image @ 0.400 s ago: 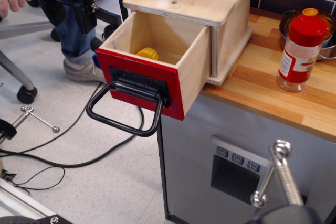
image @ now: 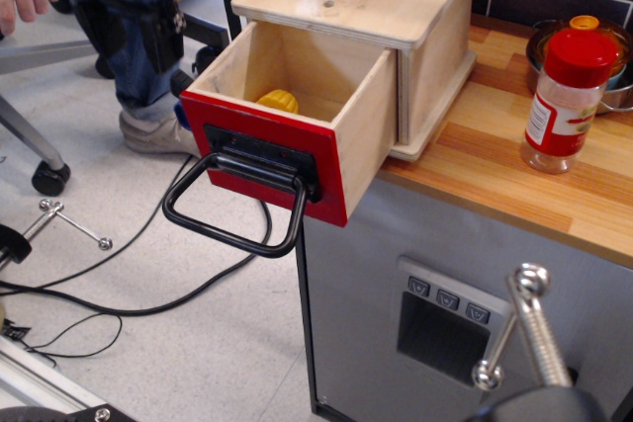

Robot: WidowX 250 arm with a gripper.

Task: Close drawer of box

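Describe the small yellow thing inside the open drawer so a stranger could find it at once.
Start at the light plywood box on the wooden countertop. Its pale plywood drawer with a red front and black loop handle stands pulled out. Inside, just behind the red front, sits a small ribbed yellow object, the only yellow thing there.
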